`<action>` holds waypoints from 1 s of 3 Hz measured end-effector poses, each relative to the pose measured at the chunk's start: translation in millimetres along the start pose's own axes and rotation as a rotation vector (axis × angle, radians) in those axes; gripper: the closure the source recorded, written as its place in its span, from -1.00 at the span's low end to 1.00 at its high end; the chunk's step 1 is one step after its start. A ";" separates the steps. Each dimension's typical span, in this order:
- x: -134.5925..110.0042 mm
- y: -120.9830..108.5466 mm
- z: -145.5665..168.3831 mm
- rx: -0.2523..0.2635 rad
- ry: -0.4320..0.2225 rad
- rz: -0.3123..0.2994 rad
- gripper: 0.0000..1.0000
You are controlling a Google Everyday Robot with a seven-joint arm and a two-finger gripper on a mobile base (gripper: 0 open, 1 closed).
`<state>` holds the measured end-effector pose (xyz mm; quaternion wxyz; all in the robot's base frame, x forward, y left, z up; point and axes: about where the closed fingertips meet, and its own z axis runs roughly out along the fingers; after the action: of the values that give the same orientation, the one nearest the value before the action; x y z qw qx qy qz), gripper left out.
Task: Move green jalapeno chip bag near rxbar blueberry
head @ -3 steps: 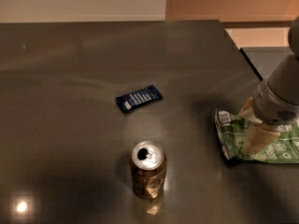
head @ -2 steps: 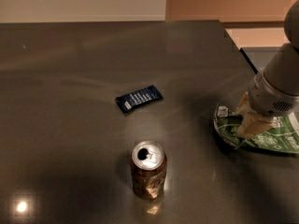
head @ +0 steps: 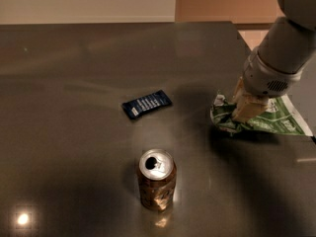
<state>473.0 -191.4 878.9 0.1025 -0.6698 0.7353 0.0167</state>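
The green jalapeno chip bag (head: 274,118) is at the right of the dark table, its left end crumpled and lifted a little off the surface. My gripper (head: 243,111) comes down from the upper right and is shut on the bag's left end. The rxbar blueberry (head: 146,104), a small navy wrapper with white lettering, lies flat near the table's middle, well to the left of the bag and apart from it.
A brown soda can (head: 156,179) with an open top stands upright in front of the rxbar. The dark table (head: 74,83) ends at its right edge just beyond the bag. My grey arm (head: 284,48) fills the upper right corner.
My gripper has moved up and slightly left with the bag's left end in it. The bag has lifted and shifted with it. The rxbar and the can have not moved.
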 end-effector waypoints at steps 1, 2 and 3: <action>-21.2 -16.6 -0.3 0.005 -0.038 -0.018 1.00; -44.1 -36.2 2.6 0.004 -0.074 -0.022 1.00; -66.3 -52.6 6.3 0.004 -0.097 -0.028 1.00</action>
<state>531.3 -130.7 890.2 0.1395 -0.6784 0.7199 0.0463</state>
